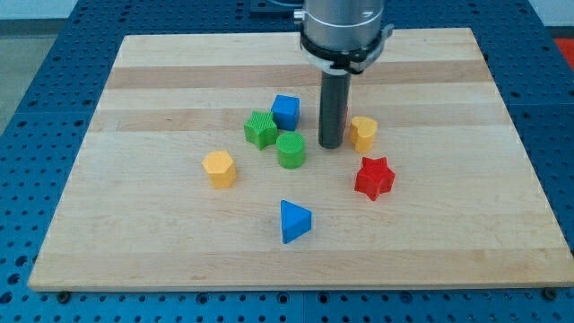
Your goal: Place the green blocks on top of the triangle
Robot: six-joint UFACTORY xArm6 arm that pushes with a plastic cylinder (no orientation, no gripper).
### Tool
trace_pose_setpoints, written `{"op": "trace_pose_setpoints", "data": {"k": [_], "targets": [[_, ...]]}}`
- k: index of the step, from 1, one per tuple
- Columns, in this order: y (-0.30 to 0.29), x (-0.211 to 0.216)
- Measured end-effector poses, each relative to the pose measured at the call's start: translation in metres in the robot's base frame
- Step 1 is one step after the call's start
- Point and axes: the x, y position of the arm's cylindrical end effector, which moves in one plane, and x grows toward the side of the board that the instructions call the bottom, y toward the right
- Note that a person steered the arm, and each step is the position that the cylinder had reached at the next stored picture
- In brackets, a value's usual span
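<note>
Nearest the view's bottom lies the blue triangle (294,221). Above it stand the green cylinder (291,150) and, touching that at its upper left, the green star (260,129), with the blue cube (286,110) just beyond. My tip (331,144), a bare rod tool holding nothing, rests just right of the cylinder, beside a yellow block (362,133). A red star (374,177) sits right of the triangle, a yellow hexagon (220,168) to its upper left. The wooden surface (161,81) lies on a blue perforated bench (36,81).

Bystander blocks on the wooden board

A blue cube (286,110) sits far centre, a yellow block (363,133) right of it, a red star (374,177) nearer on the right, a yellow hexagonal block (220,169) left, all on the board (134,224).
</note>
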Motion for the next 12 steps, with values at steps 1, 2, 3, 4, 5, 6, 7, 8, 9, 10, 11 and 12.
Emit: {"op": "trace_pose_setpoints", "data": {"k": [1, 2, 3, 4, 5, 6, 7, 8, 9, 10, 11, 12], "targets": [[-0.02, -0.007], [-0.038, -0.01], [-0.045, -0.007], [-0.046, -0.006], [-0.057, -0.01], [-0.077, -0.011], [-0.084, -0.009], [-0.079, 0.0], [-0.069, 0.005], [-0.052, 0.006], [-0.043, 0.014], [-0.043, 0.029]]}}
